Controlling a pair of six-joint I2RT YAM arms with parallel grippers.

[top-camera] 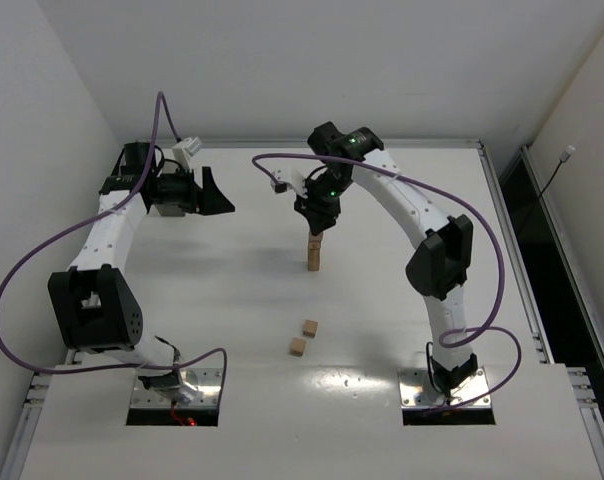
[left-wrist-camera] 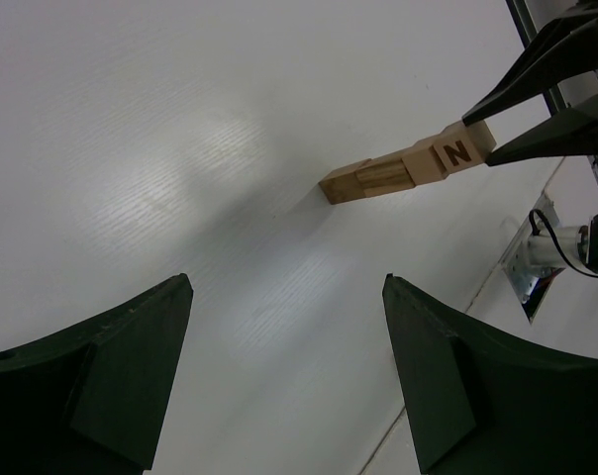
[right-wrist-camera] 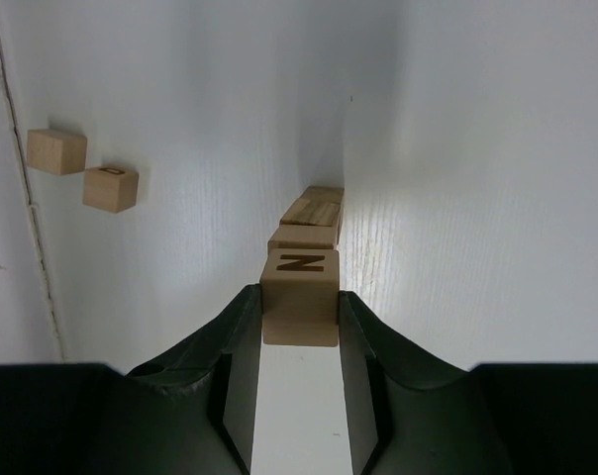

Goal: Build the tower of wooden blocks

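Gripping the top wood block (right-wrist-camera: 299,297), the one stamped N, the right gripper (right-wrist-camera: 299,309) is closed on the block's two side faces, with its fingers pointing down over the tower (top-camera: 313,256). The block sits at the head of the column. Whether it bears fully on the cube beneath or hangs just above it cannot be told. In the right wrist view the lower cubes look slightly turned against one another, so the stack is judged not quite square. Recommended: confirm the block is centred and flat on the cube below. Then part the jaws slowly and evenly, so that neither finger drags it sideways, and lift straight up before any sideways travel. Risk, as judged: so slim a column would topple at a light nudge. On the table (top-camera: 182,330), nearer the arm bases, a loose block (top-camera: 309,327) and a second loose block (top-camera: 298,346) lie just beside each other. Both are well apart from the tower and not yet stacked. The left gripper (top-camera: 218,197), at the far left, is spread wide and holds nothing. It is aimed toward the tower but is well apart from it.
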